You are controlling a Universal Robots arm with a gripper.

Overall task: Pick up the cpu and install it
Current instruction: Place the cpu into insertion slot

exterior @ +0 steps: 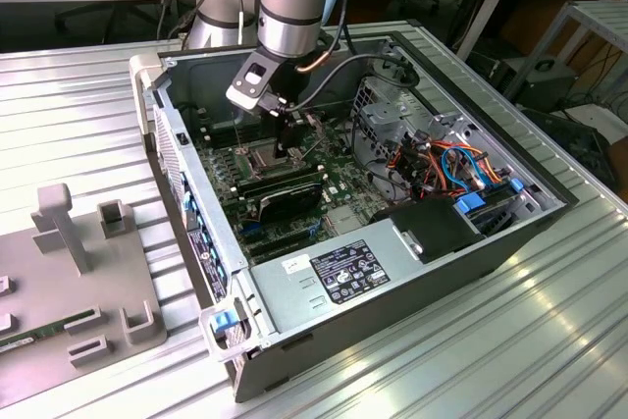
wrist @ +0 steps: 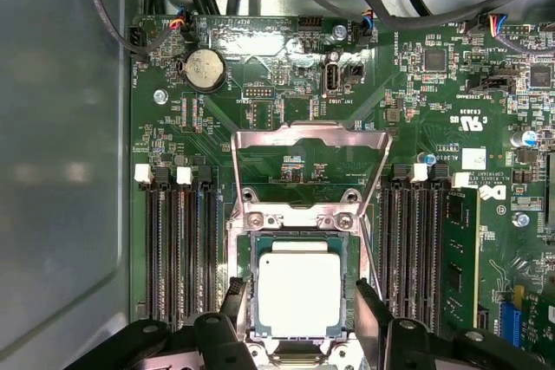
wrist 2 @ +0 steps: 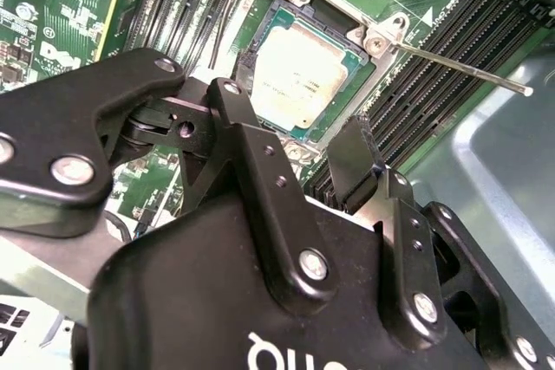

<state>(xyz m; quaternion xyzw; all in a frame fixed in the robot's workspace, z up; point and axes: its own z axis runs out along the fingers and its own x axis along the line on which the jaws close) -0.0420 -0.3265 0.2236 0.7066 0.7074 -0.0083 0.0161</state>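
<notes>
The cpu (wrist: 299, 288), a small square chip with a dull silver top, lies flat in the socket (wrist: 244, 253) on the green motherboard (wrist: 286, 84); it also shows in the second wrist view (wrist 2: 299, 75). The socket's metal load plate (wrist: 308, 140) is swung up and open, and its thin lever rod (wrist 2: 468, 71) sticks out sideways. My gripper (wrist: 303, 299) hovers right over the socket, open, with one black finger (wrist: 236, 301) on each side of the chip and a small gap to it. In the exterior view the gripper (exterior: 285, 130) reaches down into the open computer case (exterior: 549, 213).
Black memory slots (wrist: 178, 249) flank the socket on both sides, and a green memory stick (wrist: 455, 249) stands in one. Cables (exterior: 442, 159) and a drive cage fill the case's far end. A grey fixture plate (exterior: 69, 272) lies on the ribbed table at the exterior view's left.
</notes>
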